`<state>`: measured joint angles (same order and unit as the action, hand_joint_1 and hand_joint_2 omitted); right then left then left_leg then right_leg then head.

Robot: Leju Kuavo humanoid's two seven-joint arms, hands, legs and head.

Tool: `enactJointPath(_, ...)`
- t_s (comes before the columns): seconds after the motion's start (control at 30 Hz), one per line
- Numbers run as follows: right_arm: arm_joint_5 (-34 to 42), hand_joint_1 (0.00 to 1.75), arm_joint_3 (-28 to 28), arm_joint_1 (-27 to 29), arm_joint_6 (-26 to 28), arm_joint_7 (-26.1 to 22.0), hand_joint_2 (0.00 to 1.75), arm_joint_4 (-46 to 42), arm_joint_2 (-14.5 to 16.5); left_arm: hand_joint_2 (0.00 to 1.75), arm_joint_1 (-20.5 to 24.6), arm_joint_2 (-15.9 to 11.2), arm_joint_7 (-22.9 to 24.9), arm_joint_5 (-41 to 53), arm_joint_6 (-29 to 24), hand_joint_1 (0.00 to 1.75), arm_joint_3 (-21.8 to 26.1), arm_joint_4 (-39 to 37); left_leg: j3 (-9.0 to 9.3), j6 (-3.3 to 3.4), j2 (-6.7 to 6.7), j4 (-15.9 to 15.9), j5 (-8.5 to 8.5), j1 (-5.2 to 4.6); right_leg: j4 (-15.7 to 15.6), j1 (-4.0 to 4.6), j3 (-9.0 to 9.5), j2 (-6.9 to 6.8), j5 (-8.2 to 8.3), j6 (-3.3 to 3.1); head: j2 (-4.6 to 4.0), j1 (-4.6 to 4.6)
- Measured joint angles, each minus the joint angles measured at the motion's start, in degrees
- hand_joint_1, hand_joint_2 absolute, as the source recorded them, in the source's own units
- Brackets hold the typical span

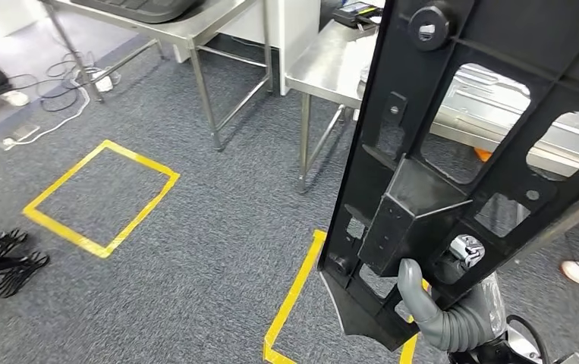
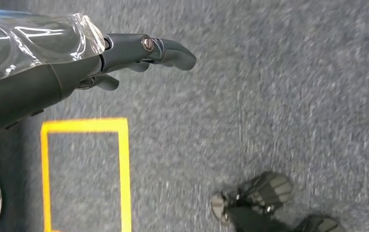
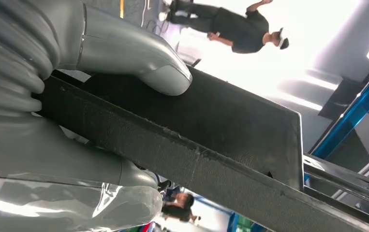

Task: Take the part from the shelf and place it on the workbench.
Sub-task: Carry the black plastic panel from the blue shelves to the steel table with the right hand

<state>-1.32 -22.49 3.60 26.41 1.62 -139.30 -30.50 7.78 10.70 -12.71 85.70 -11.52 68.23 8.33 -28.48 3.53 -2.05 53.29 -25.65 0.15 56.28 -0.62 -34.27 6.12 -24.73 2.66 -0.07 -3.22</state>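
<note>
Carrying the large black plastic frame part (image 1: pixel 453 174) upright in my right hand (image 1: pixel 442 307), fingers clamped; left hand (image 2: pixel 124 58) hangs empty. Swinging near the steel table (image 1: pixel 324 68) could knock it loose.

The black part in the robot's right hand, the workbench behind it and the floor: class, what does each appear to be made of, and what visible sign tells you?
Black part: probably moulded plastic, matt, with ribs and cut-out openings. Workbench: looks like stainless steel, with a dull grey sheen on top and legs. Floor: short-pile carpet, speckled grey-blue, with a yellow tape outline.
</note>
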Motion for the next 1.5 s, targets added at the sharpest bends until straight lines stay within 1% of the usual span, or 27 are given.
enactJointPath(0.07, 0.07, 1.75, -0.12, -0.38, -0.01, 0.01, 1.75, -0.02, -0.05, 1.75, 0.0, 0.07, -0.48, 0.01, -0.32, 0.0, 0.19, 0.0, 0.11, 0.39, 1.59, -0.33, 0.27, 0.0, 6.22, 0.11, -2.85, -3.82, -3.71, 0.35, 0.0, -0.17)
enactJointPath(0.13, 0.13, 1.75, -0.28, -0.6, -0.08, 0.05, 1.75, -0.02, -0.05, 1.75, -0.18, 0.09, -0.45, 0.03, -0.36, 0.0, 0.33, 0.0, 0.02, 0.48, 3.3, -0.32, 0.22, -0.11, 13.79, -0.1, -6.2, -5.19, -6.92, 0.77, 0.0, -0.25)
enactJointPath(0.17, 0.14, 1.75, -0.35, -0.63, -0.13, 0.09, 1.75, -0.02, -0.05, 1.75, -0.23, 0.12, -0.26, 0.03, -0.33, 0.0, 0.35, 0.0, -0.01, 0.46, 4.13, -0.31, 0.17, -0.11, 15.37, -0.22, -6.83, -5.42, -7.12, 0.97, 0.0, -0.24)
enactJointPath(0.2, 0.14, 1.75, -0.38, -0.66, -0.17, 0.16, 1.75, -0.02, -0.05, 1.75, -0.22, 0.19, -0.01, 0.04, -0.27, 0.0, 0.36, 0.0, 0.01, 0.38, 4.89, -0.29, 0.1, -0.07, 14.45, -0.36, -6.19, -5.68, -6.21, 1.16, 0.0, -0.25)
enactJointPath(0.27, 0.12, 1.75, -0.39, -0.75, -0.2, 0.35, 1.75, -0.02, -0.05, 1.75, -0.15, 0.34, 0.62, 0.05, -0.07, 0.0, 0.36, 0.0, 0.25, -0.04, 6.18, -0.19, -0.19, 0.0, 6.69, -0.62, -1.74, -7.56, -2.65, 1.52, 0.0, -0.26)
enactJointPath(0.33, 0.07, 1.75, -0.39, -0.89, -0.19, 0.61, 1.75, -0.04, -0.06, 1.75, -0.1, 0.43, 1.34, 0.07, 0.19, 0.0, 0.36, 0.0, 0.55, -0.66, 7.18, 0.08, -0.65, -0.33, -0.06, -0.51, 2.05, -10.11, -0.61, 1.29, 0.0, -0.22)
enactJointPath(0.37, 0.04, 1.75, -0.39, -0.89, -0.14, 0.69, 1.75, -0.07, -0.07, 1.75, -0.09, 0.43, 1.72, 0.07, 0.35, 0.0, 0.36, 0.0, 0.68, -0.93, 7.66, 0.2, -0.84, -0.58, -1.29, -0.42, 2.63, -10.69, -0.48, 0.97, 0.0, -0.18)
enactJointPath(0.43, 0.03, 1.75, -0.38, -0.72, -0.02, 0.65, 1.75, -0.11, -0.13, 1.75, -0.1, 0.44, 2.39, 0.07, 0.63, 0.0, 0.36, 0.0, 0.87, -1.37, 8.66, 0.3, -1.1, -0.67, -1.3, -0.3, 2.35, -9.56, -0.55, 0.14, 0.0, -0.1)
enactJointPath(0.5, 0.04, 1.75, -0.37, -0.46, 0.14, 0.37, 1.75, -0.12, -0.25, 1.75, -0.05, 0.44, 2.69, 0.07, 0.76, 0.0, 0.36, 0.0, 0.38, -1.95, 7.18, 1.84, -2.44, -0.25, -1.31, -0.37, 2.18, -8.23, -0.39, -0.51, 0.0, -0.09)
enactJointPath(0.57, 0.1, 1.75, -0.37, -0.39, 0.23, 0.03, 1.75, -0.13, -0.33, 1.75, -0.07, 0.45, 2.73, 0.07, 0.77, 0.0, 0.36, 0.0, -2.43, -2.37, 4.06, 8.28, -6.08, 0.11, -1.35, -0.48, 2.06, -6.88, -0.16, -1.07, 0.0, -0.05)
enactJointPath(0.63, 0.14, 1.75, -0.37, -0.36, 0.24, -0.19, 1.75, -0.13, -0.34, 1.75, -0.31, 0.46, 2.73, 0.07, 0.76, 0.0, 0.36, 0.0, -6.61, -2.39, 2.8, 17.0, -9.55, 0.12, -1.34, -0.37, 1.9, -5.31, -0.01, -1.4, 0.0, -0.03)
enactJointPath(0.67, 0.15, 1.75, -0.37, -0.34, 0.24, -0.24, 1.75, -0.13, -0.34, 1.75, -0.42, 0.46, 2.73, 0.07, 0.75, 0.0, 0.37, 0.0, -7.92, -2.31, 2.66, 19.37, -9.9, 0.11, -1.34, -0.29, 1.86, -4.41, 0.04, -1.47, 0.0, -0.03)
enactJointPath(0.7, 0.15, 1.75, -0.37, -0.32, 0.24, -0.27, 1.75, -0.13, -0.34, 1.75, -0.46, 0.46, 2.72, 0.07, 0.75, 0.0, 0.37, 0.0, -8.15, -2.11, 2.54, 19.31, -9.03, 0.08, -1.34, -0.23, 1.88, -3.49, 0.09, -1.5, 0.0, -0.03)
enactJointPath(0.73, 0.16, 1.75, -0.37, -0.31, 0.24, -0.31, 1.75, -0.13, -0.34, 1.75, -0.45, 0.46, 2.7, 0.07, 0.74, 0.0, 0.38, 0.0, -7.18, -1.81, 2.24, 16.68, -7.11, 0.04, -1.34, -0.2, 1.95, -2.57, 0.13, -1.5, 0.0, -0.03)
enactJointPath(0.8, 0.16, 1.75, -0.37, -0.31, 0.23, -0.37, 1.75, -0.12, -0.34, 1.75, -0.33, 0.45, 2.64, 0.07, 0.7, 0.0, 0.38, 0.0, -3.39, -1.05, -0.03, 7.73, -2.62, -0.04, -1.3, -0.14, 2.03, -0.92, 0.23, -1.34, 0.0, -0.04)
enactJointPath(0.83, 0.16, 1.75, -0.37, -0.31, 0.22, -0.39, 1.75, -0.12, -0.34, 1.75, -0.27, 0.44, 2.58, 0.07, 0.67, 0.0, 0.39, 0.0, -1.89, -0.86, -1.19, 4.14, -1.23, -0.06, -1.25, -0.12, 1.91, -0.13, 0.3, -1.18, 0.0, -0.04)
enactJointPath(0.9, 0.17, 1.75, -0.37, -0.25, 0.21, -0.42, 1.75, -0.11, -0.34, 1.75, -0.21, 0.43, 2.44, 0.07, 0.63, 0.0, 0.4, 0.0, -0.83, -0.79, -2.13, 1.36, -0.55, -0.15, -1.23, -0.18, 1.46, 1.25, 0.57, -0.64, 0.0, -0.07)
enactJointPath(0.93, 0.17, 1.75, -0.37, -0.2, 0.21, -0.42, 1.75, -0.11, -0.34, 1.75, -0.19, 0.46, 2.33, 0.07, 0.61, 0.0, 0.4, 0.0, -0.84, -0.78, -1.45, 1.19, -0.41, -0.19, -1.29, -0.3, 1.2, 1.95, 0.74, -0.31, 0.0, -0.07)
enactJointPath(0.97, 0.18, 1.75, -0.37, -0.11, 0.21, -0.43, 1.75, -0.11, -0.37, 1.75, -0.15, 0.49, 2.24, 0.07, 0.61, 0.0, 0.41, 0.0, -0.81, -0.56, -0.76, 1.02, -0.23, -0.17, -1.22, -0.45, 1.02, 1.96, 0.75, -0.06, 0.0, -0.07)
enactJointPath(1.03, 0.15, 1.75, -0.36, -0.07, 0.21, -0.43, 1.75, -0.13, -0.44, 1.75, -0.04, 0.54, 2.06, 0.07, 0.56, 0.0, 0.44, 0.0, -0.78, 0.01, 0.52, 0.57, 0.21, -0.01, 1.34, -0.52, -0.21, -0.57, -1.06, 0.35, 0.0, -0.15)
enactJointPath(1.1, -0.28, 1.75, -0.35, -0.1, 0.22, -0.28, 1.75, -0.11, -0.49, 1.75, -0.09, 0.53, 2.01, 0.07, 0.55, 0.0, 0.47, 0.0, -0.87, 0.28, 1.68, 0.41, 0.38, 0.05, 8.64, -0.57, -3.28, -4.31, -5.29, 0.78, 0.0, -0.24)
enactJointPath(1.17, -1.19, 1.75, -0.36, 0.02, 0.23, 0.16, 1.75, -0.09, -0.51, 1.75, -0.3, 0.54, 2.15, 0.07, 0.57, 0.0, 0.49, 0.0, -1.0, 0.29, 2.77, 0.44, 0.38, 0.03, 15.47, -0.74, -6.02, -5.56, -8.11, 1.26, 0.0, -0.25)
enactJointPath(1.2, -1.66, 1.75, -0.37, 0.09, 0.24, 0.42, 1.75, -0.08, -0.51, 1.75, -0.35, 0.55, 2.25, 0.07, 0.57, 0.0, 0.49, 0.0, -1.04, 0.28, 3.18, 0.47, 0.38, 0.04, 16.13, -0.79, -6.01, -5.68, -7.98, 1.42, 0.0, -0.25)
enactJointPath(1.23, -2.0, 1.75, -0.37, 0.14, 0.25, 0.61, 1.75, -0.08, -0.51, 1.75, -0.33, 0.58, 2.35, 0.07, 0.57, 0.0, 0.49, 0.0, -1.02, 0.25, 3.46, 0.5, 0.36, 0.07, 14.09, -0.81, -4.66, -5.75, -6.7, 1.51, 0.0, -0.25)
enactJointPath(1.3, -2.54, 1.75, -0.37, 0.15, 0.29, 0.95, 1.75, -0.08, -0.51, 1.75, -0.23, 0.62, 2.54, 0.07, 0.57, 0.0, 0.5, 0.0, -0.83, -0.01, 3.73, 0.57, 0.26, 0.04, 5.26, -0.82, 0.49, -6.21, -3.21, 1.56, 0.0, -0.25)
enactJointPath(1.37, -2.87, 1.75, -0.37, 0.15, 0.38, 1.27, 1.75, -0.09, -0.51, 1.75, -0.14, 0.62, 2.64, 0.07, 0.55, 0.0, 0.52, 0.0, -0.8, -0.51, 3.8, 0.7, 0.16, -0.2, -0.94, -0.61, 3.81, -6.58, -1.5, 1.13, 0.0, -0.2)
enactJointPath(1.5, -3.14, 1.75, -0.36, 0.17, 0.46, 1.6, 1.75, -0.11, -0.53, 1.75, -0.1, 0.62, 2.64, 0.05, 0.52, 0.0, 0.66, 0.0, -1.33, -1.78, 3.68, 1.45, -0.37, -0.07, -1.75, -0.36, 3.83, -6.25, -1.31, -0.36, 0.0, -0.15)
